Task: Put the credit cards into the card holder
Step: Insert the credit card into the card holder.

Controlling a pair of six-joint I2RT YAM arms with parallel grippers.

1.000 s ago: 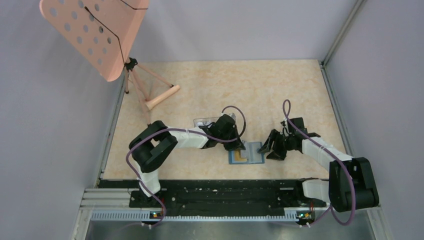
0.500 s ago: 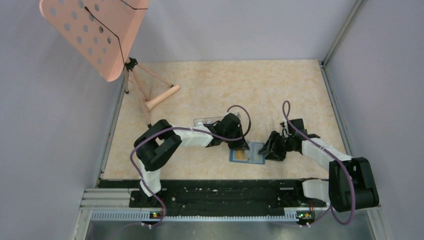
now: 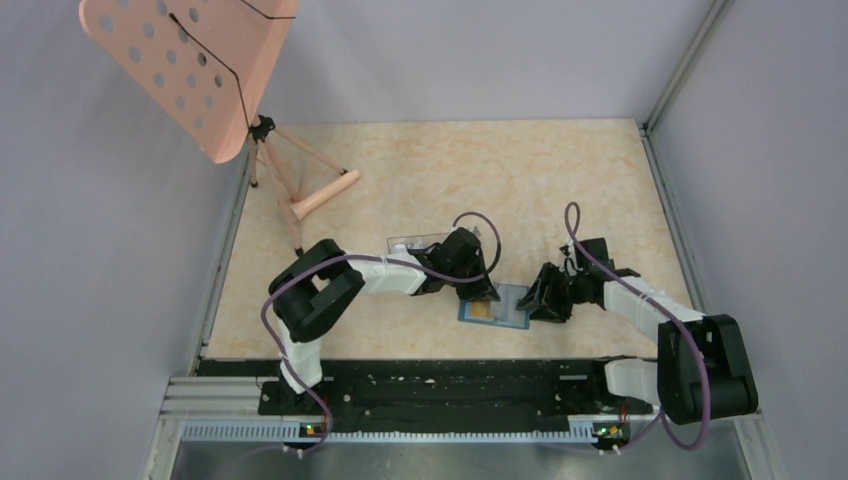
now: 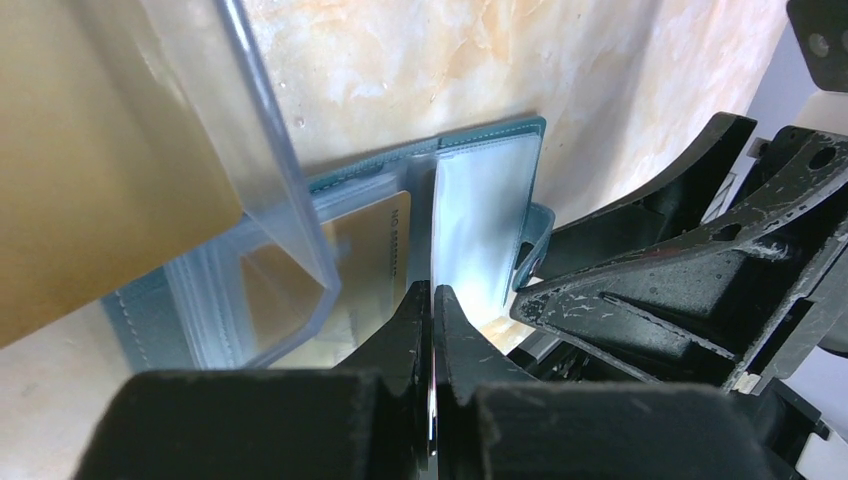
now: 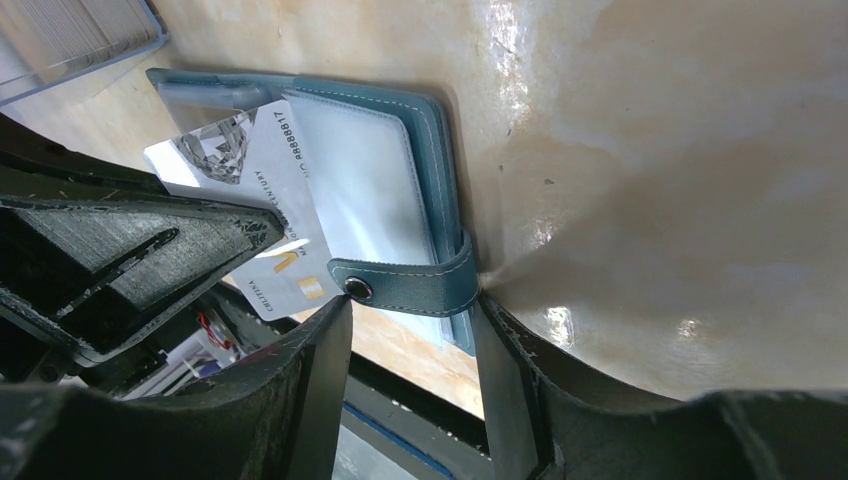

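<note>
The small teal-blue folding card holder lies open on the beige marble-patterned table, close to the near edge and a little right of its middle. An orange-yellow credit card already sits in its left side. The left gripper is fully closed and pinches a whitish credit card with printed numbers. This card lies slanted over the clear right pocket, and I think it is not inside yet. The right gripper is about half open, with one jaw on each side of the teal snap tab. I cannot tell if it presses on the tab. The main risk, I think, is that the slanted card slides over the pocket instead of entering its mouth, though its long edge leads and not its corner. A push could also shift the card holder on the glossy table if the right gripper does not hold it firmly. The thin card may turn in the pinch. The two grippers are very near each other, so a larger correction could make them collide.
</note>
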